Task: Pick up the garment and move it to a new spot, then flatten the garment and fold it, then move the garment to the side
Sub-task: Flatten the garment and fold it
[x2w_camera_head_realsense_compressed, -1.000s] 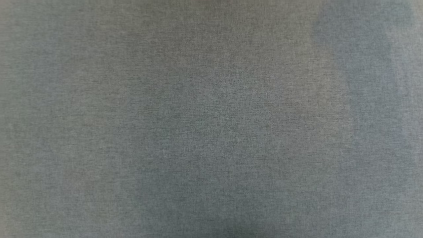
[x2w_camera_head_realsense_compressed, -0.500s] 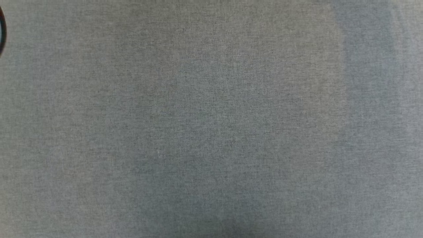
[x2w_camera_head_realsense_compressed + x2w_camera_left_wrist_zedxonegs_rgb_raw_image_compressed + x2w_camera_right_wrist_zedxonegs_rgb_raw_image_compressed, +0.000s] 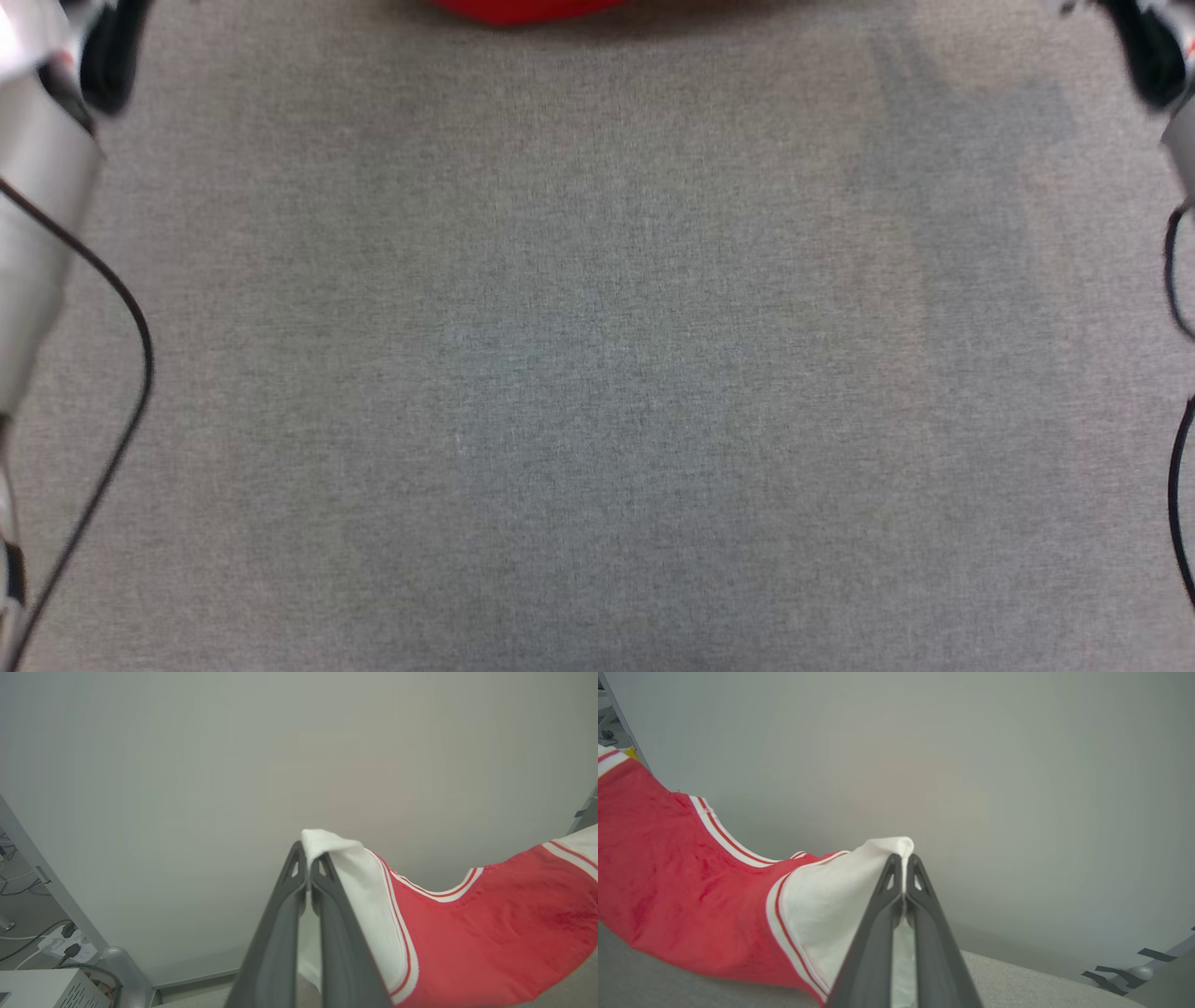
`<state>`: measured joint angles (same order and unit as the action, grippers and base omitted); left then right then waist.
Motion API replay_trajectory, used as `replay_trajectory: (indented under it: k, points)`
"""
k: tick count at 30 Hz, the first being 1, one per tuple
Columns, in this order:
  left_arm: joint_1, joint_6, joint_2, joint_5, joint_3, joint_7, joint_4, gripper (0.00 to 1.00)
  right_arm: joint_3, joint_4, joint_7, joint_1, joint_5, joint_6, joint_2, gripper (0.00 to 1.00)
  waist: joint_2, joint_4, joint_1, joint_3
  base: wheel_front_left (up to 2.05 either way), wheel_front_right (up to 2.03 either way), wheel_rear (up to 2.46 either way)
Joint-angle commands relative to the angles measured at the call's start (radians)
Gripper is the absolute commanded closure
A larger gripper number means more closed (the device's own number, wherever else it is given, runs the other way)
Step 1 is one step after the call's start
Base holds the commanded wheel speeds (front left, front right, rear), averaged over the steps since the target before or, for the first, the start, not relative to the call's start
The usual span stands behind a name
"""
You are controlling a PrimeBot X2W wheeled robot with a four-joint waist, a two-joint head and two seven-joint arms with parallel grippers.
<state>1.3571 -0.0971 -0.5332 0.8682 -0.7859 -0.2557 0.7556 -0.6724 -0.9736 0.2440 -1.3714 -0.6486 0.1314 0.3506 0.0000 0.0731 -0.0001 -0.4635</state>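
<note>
Left gripper (image 3: pixel 308 865) and right gripper (image 3: pixel 903 863) each clamp a white sleeve of the garment (image 3: pixel 682 882), which sags red between them over the grey tabletop (image 3: pixel 597 373); pulled too taut, the thin fabric could slip free

our left forearm (image 3: pixel 37 205) is a pale silver tube with a small orange mark near its dark wrist, and a thin black cable (image 3: pixel 147 345) curves along it. our right forearm (image 3: pixel 1184 149) is pale too, with black cable loops (image 3: pixel 1167 271). on the left gripper (image 3: pixel 308 858) and the right gripper (image 3: pixel 903 863) we see long, tapering dark grey fingers (image 3: pixel 275 942) with small triangular cutouts near the tips.
</note>
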Motion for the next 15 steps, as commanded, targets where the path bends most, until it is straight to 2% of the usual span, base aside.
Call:
replay_trajectory:
  k: [1, 8, 15]
  points:
    - [-0.064, -0.004, 0.003, 0.006, 0.025, -0.006, -0.012, 1.0, -0.007, 0.009, 0.011, 0.047, -0.014, -0.001, 0.002, 1.0, 0.0, -0.004, 0.0001, 0.052, 0.0, 0.0, 0.0]
    - [-0.391, -0.012, 0.037, -0.036, 0.169, -0.006, -0.095, 1.0, -0.046, 0.077, 0.017, 0.283, -0.059, -0.001, 0.04, 1.0, 0.0, -0.029, 0.0001, 0.152, 0.0, 0.0, 0.0]
    - [-0.695, -0.017, 0.078, -0.091, 0.249, -0.006, -0.161, 1.0, -0.042, 0.208, 0.018, 0.534, -0.069, -0.001, 0.112, 1.0, 0.0, -0.044, 0.0001, 0.242, 0.0, 0.0, 0.0]
